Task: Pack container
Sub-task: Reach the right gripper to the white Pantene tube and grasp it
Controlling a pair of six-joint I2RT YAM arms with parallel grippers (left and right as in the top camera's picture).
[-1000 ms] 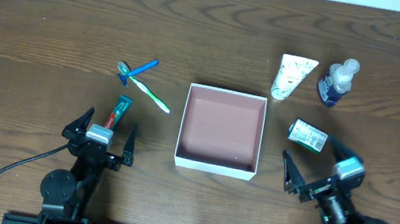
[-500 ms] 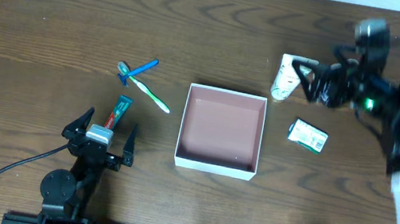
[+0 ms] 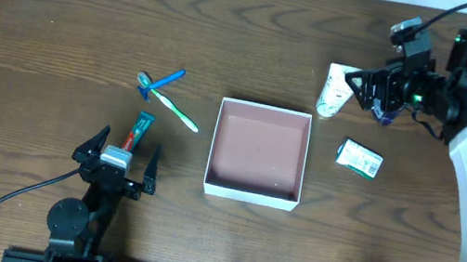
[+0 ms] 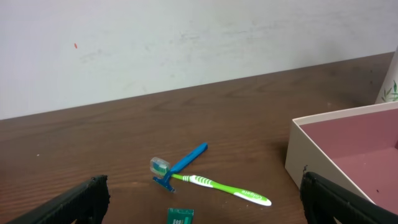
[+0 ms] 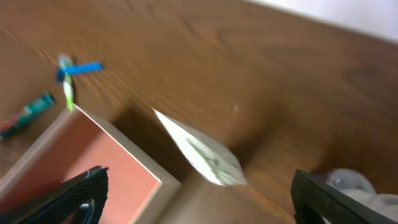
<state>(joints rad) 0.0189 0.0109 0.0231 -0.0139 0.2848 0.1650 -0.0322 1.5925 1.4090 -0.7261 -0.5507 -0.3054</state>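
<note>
The container (image 3: 252, 193), a square white-walled box with a pinkish floor, sits mid-table and holds nothing; it also shows in the left wrist view (image 4: 298, 146) and the right wrist view (image 5: 134, 167). My right gripper (image 3: 365, 90) is open and empty, hovering over the white tube (image 3: 336, 91) and the blue bottle (image 3: 385, 115), which it partly hides. In the right wrist view the gripper (image 5: 196, 194) frames the blurred tube (image 5: 200, 151) and the bottle (image 5: 364, 186). My left gripper (image 3: 120, 163) is open and empty near the front edge, just in front of the toothpaste tube (image 3: 136, 132).
A green toothbrush (image 3: 178, 112) and a blue razor (image 3: 159, 82) lie crossed left of the container, also in the left wrist view (image 4: 221, 186). A small green-and-white box (image 3: 359, 158) lies right of the container. A cable trails from the left gripper.
My right arm has swung from the table's front right up to the far right, over the white tube and bottle. The left arm and all objects have not moved.
</note>
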